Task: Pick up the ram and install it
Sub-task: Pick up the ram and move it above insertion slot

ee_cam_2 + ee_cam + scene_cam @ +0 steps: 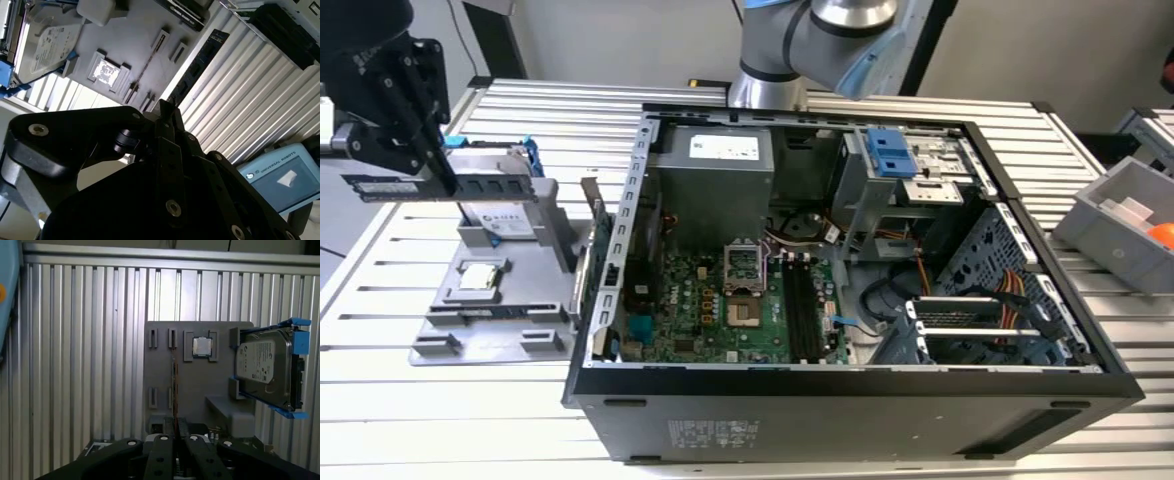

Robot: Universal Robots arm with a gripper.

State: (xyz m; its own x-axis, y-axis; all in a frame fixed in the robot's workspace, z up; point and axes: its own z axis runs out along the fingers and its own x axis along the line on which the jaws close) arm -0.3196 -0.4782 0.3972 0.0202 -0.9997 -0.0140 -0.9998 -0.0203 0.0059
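The ram (494, 186) hangs in the air above the grey tray (480, 345), next to the open computer case (854, 400). The gripper (443, 185) squeezes its two flat sides near the middle (likely so it sits level and does not tip), and the long bottom edge is free for a slot.
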